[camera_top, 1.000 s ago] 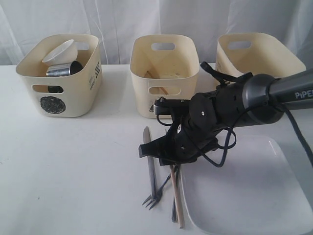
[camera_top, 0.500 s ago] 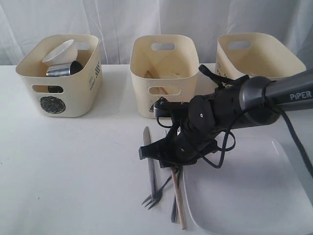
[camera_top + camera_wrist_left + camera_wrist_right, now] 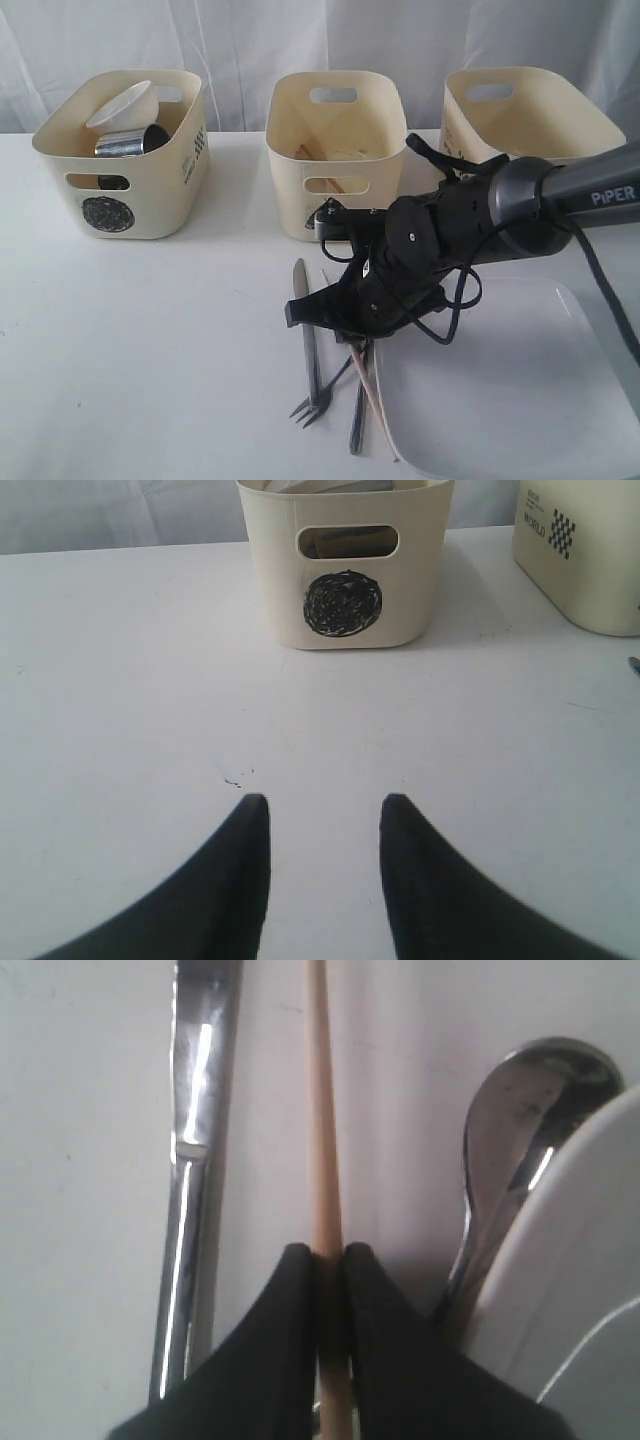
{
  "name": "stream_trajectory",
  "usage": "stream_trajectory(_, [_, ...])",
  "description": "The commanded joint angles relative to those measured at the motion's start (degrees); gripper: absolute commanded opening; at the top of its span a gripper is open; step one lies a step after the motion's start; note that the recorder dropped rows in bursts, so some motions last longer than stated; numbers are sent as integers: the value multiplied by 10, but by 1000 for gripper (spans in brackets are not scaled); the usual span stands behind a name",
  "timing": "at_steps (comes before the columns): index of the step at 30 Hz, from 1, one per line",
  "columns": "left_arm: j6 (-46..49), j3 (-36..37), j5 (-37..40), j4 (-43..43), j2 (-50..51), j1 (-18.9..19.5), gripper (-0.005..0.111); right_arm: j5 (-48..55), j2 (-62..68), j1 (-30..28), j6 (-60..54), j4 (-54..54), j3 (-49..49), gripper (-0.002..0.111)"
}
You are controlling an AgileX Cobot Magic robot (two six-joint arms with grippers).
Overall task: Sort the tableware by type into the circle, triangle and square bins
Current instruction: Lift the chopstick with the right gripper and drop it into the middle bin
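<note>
Your right gripper [image 3: 327, 1260] was pinched on the wooden chopstick [image 3: 320, 1110], which lay between the knife [image 3: 195, 1140] and the spoon [image 3: 520, 1100], so you needed a slow, level lift to avoid dragging either.

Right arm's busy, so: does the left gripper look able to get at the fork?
Probably yes: the left gripper is open, and the fork lies with its tines uncovered, though its handle runs up under the right gripper, which is shut on the chopstick.
</note>
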Motion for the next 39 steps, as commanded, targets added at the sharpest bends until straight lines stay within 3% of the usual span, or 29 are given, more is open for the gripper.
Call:
stream_trajectory(1, [-1, 2, 2, -6, -3, -1, 42, -21, -18, 1, -7, -4, -4, 0])
stream_trajectory(13, [-1, 2, 2, -6, -3, -1, 42, -78, -127, 8, -7, -4, -4, 0])
stream_trajectory(22, [-1, 2, 2, -5, -3, -1, 42, -283, -187, 6, -116, -4, -4, 0])
stream_trajectory(30, [-1, 2, 2, -4, -3, -1, 42, -441, -187, -32, -189, -4, -8, 0])
stream_trajectory(39, [-1, 2, 2, -4, -3, -1, 42, -469, -115, -70, -189, -5, -98, 0])
